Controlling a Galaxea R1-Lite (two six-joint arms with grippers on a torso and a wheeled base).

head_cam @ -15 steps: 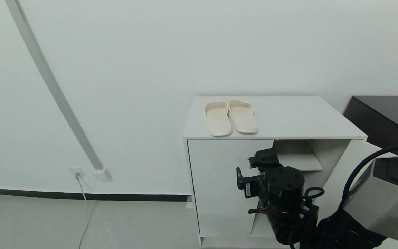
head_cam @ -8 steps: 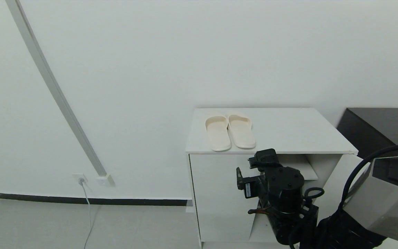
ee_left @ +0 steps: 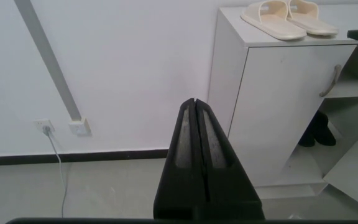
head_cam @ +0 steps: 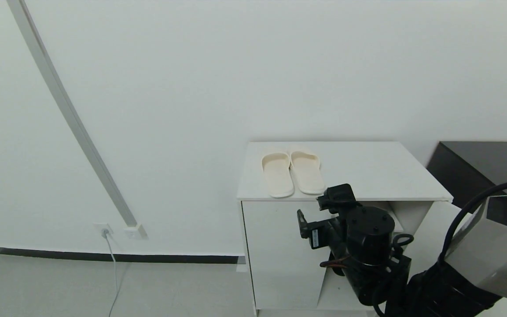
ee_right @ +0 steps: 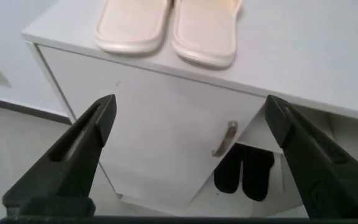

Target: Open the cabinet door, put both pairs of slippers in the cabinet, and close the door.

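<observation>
Over on the left, a grey trunking strip (head_cam: 62, 112) runs slantwise down the white wall to a small box. A wall socket (head_cam: 102, 229) sits just beside it, with a thin cable (head_cam: 113, 273) hanging to the floor.

The left gripper (ee_left: 196, 143) hangs in the open, well apart from the cabinet, facing the wall and the cabinet's side. Its two fingers are pressed flat together with nothing between them.

The white cabinet (head_cam: 280, 251) stands against the wall. On its top lies a cream pair of slippers (head_cam: 293, 174), side by side and touching, toes towards the wall, near the left front corner. The left door (ee_right: 160, 130) is closed, with a slim handle (ee_right: 224, 138) upright at its inner edge.

The right gripper (ee_right: 190, 106) hovers in front of that closed door, just below the cabinet top and apart from the handle. Its fingers are spread wide, holding nothing.

To the right of the handle the cabinet stands open. Inside I can see a shelf (ee_left: 352, 90), and in the compartment below it a dark pair of slippers (ee_right: 247, 171), the two close together. How they are propped I cannot tell. The right door (head_cam: 429, 246) is swung outward.

Farthest right, a dark piece of furniture (head_cam: 478, 163) stands near the cabinet.
</observation>
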